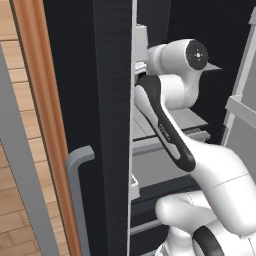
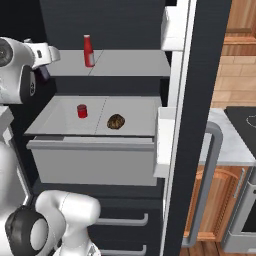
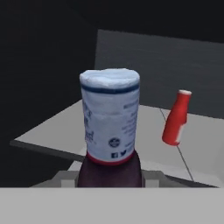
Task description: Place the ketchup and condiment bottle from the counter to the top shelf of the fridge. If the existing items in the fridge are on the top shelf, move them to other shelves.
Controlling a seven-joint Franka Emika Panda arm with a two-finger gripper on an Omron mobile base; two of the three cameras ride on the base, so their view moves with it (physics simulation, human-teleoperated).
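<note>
**Condiment bottle at the top shelf**

While the tool (image 3: 111, 175) appears closed on the condiment bottle (image 3: 110, 127), its fingers mostly hidden, the bottle hangs by the top shelf's (image 2: 130, 64) left edge. The ketchup (image 2: 89, 51) stands on that shelf. Below it sit the red can (image 2: 82, 111) and brown lump (image 2: 116, 121).

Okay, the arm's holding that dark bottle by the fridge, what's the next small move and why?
Probably ease the condiment bottle forward over the top shelf, left of the ketchup, then lower it. The bottle sits at the shelf's near edge, not yet over it.
</note>
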